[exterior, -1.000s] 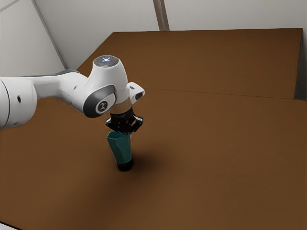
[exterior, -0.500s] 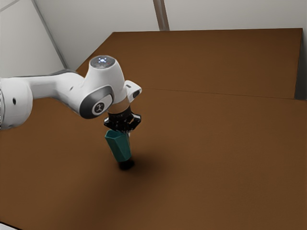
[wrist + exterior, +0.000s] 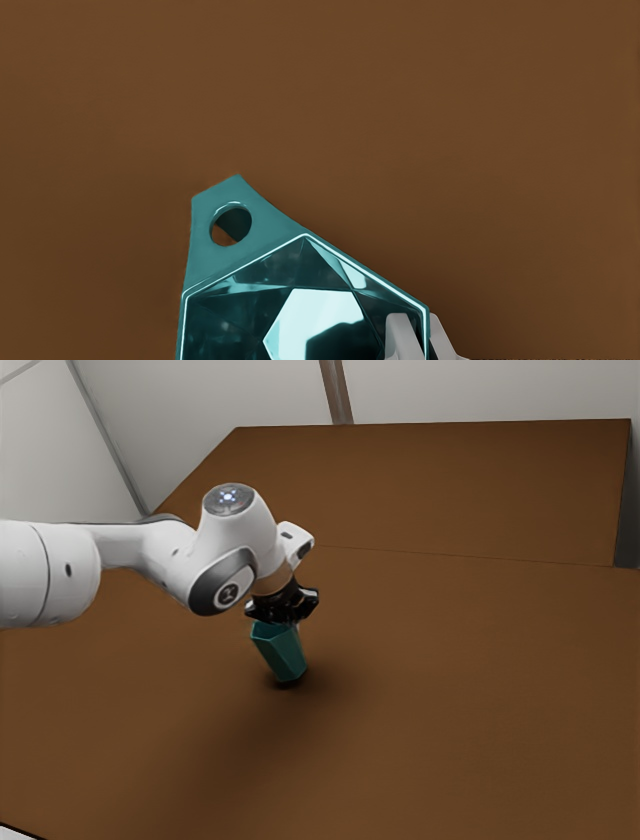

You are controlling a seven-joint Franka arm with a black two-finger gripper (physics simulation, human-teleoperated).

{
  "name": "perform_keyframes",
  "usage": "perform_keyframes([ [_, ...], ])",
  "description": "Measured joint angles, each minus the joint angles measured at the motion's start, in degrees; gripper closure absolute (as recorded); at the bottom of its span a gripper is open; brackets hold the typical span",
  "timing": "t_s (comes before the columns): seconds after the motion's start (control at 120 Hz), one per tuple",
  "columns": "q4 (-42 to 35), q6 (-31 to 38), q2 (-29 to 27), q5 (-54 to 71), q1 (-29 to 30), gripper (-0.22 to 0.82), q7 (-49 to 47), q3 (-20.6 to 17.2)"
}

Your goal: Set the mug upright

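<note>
Gripper [image 3: 416, 318] grasped mug [image 3: 280, 653] by wall – one finger inside, one outside, likely to control tilt. Mug leaned mouth-up – contact with table [image 3: 450, 710] beneath unclear.

You're facing a brown table [image 3: 450, 690], its far edge running below pale walls [image 3: 490, 390], where a brownish strip [image 3: 337, 390] is rising.

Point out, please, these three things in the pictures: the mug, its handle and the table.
Mug [image 3: 280, 652]: exterior view, on the outer side wall.
Handle [image 3: 263, 231]: wrist view, on the flat part between the round hole and the mug's rim.
Table [image 3: 460, 710]: exterior view, on the bare brown top.
</note>
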Motion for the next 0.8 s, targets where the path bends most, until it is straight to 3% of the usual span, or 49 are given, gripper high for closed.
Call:
perform_keyframes([
  [0.533,-0.5,-0.1,0.1,-0.4,-2.0,0.78,-1.7,0.4],
  [0.658,-0.4,-0.4,0.4,-0.6,-2.0,0.64,-1.9,0.3],
  [0.8,-0.1,-0.5,0.6,-0.6,-2.1,0.38,-1.9,0.2],
])
